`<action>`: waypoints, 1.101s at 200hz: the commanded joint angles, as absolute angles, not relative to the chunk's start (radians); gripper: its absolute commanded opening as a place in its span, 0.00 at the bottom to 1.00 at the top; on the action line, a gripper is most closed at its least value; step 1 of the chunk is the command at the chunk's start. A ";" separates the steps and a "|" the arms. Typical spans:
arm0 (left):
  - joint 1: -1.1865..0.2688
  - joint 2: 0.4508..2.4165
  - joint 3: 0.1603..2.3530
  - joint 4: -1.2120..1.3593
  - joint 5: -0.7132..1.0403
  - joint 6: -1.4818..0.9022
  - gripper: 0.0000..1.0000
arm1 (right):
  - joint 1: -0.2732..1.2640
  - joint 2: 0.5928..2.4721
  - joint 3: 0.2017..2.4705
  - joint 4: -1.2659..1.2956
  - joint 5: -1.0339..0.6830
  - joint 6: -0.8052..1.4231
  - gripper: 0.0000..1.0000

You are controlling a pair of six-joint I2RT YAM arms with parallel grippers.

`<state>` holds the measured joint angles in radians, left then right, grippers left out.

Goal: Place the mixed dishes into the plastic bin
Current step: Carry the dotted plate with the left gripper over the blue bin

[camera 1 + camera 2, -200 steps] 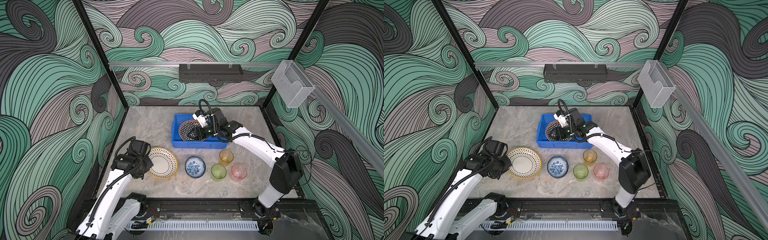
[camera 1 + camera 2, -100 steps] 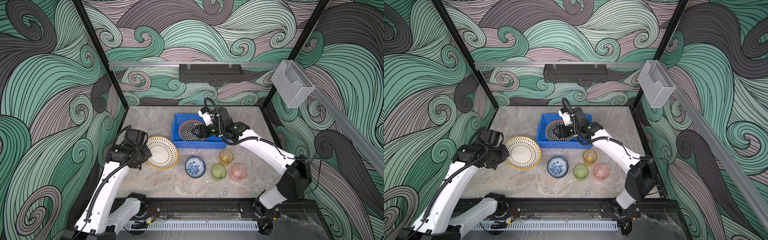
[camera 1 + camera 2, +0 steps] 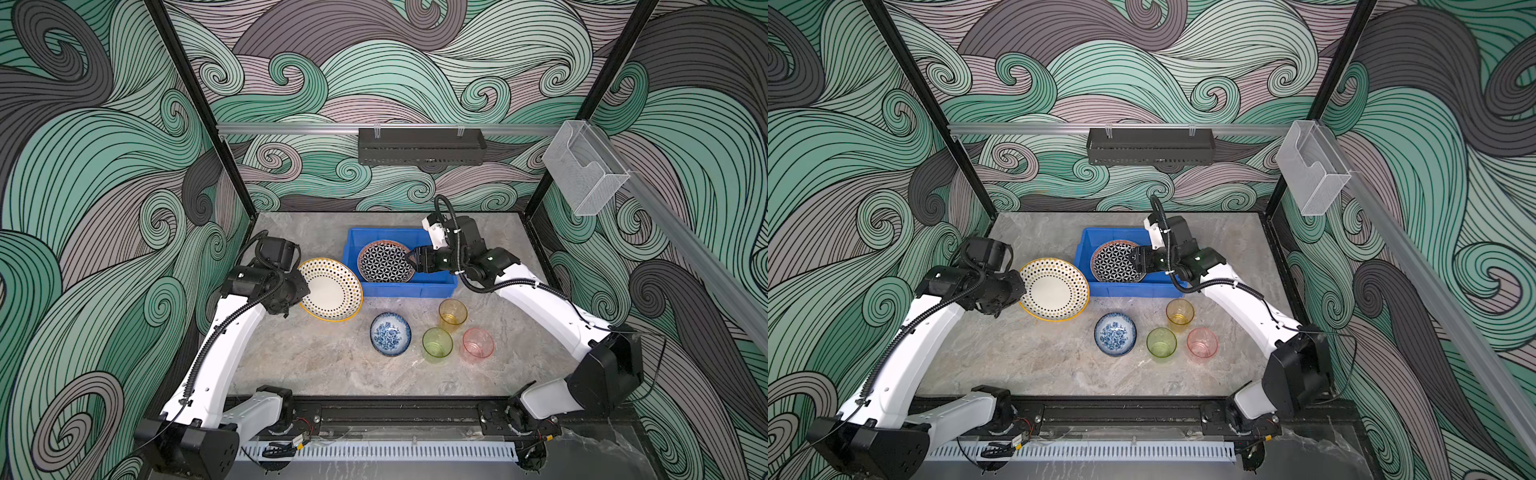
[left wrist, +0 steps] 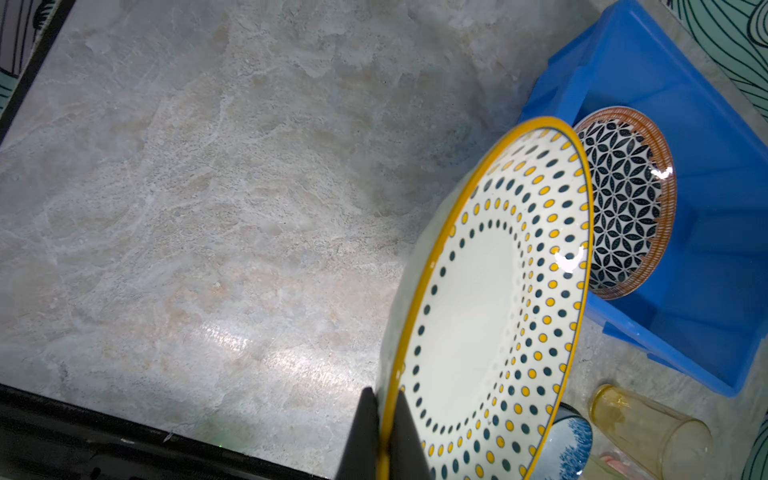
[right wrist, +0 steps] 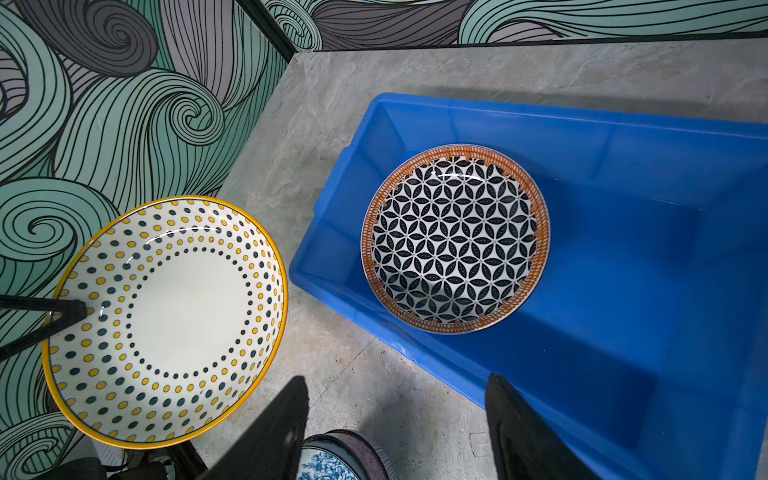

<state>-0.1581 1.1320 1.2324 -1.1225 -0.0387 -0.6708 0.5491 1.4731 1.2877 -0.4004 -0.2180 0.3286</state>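
Clamping rim of dotted plate (image 3: 332, 291), left gripper (image 4: 384, 415) beside blue bin (image 3: 399, 289), right gripper (image 3: 411, 262) spread empty, star plate (image 3: 384, 262) inside bin

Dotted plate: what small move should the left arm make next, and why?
Probably carry the dotted plate rightward over the rim of the bin. The left gripper is shut on the plate's edge and holds it tilted just outside the bin. The star plate already lies inside, and the right gripper is open and holds nothing.
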 commanded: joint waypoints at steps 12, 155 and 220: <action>-0.153 1.174 1.342 -0.968 0.042 -0.641 0.00 | 0.525 1.439 1.263 -0.388 -0.183 0.356 0.69; -0.159 1.501 1.509 -0.723 0.232 -0.658 0.00 | 0.469 1.405 1.229 -0.411 -0.142 0.359 0.69; -0.198 1.622 1.576 -0.669 0.265 -0.653 0.00 | 0.459 1.411 1.235 -0.424 -0.133 0.357 0.69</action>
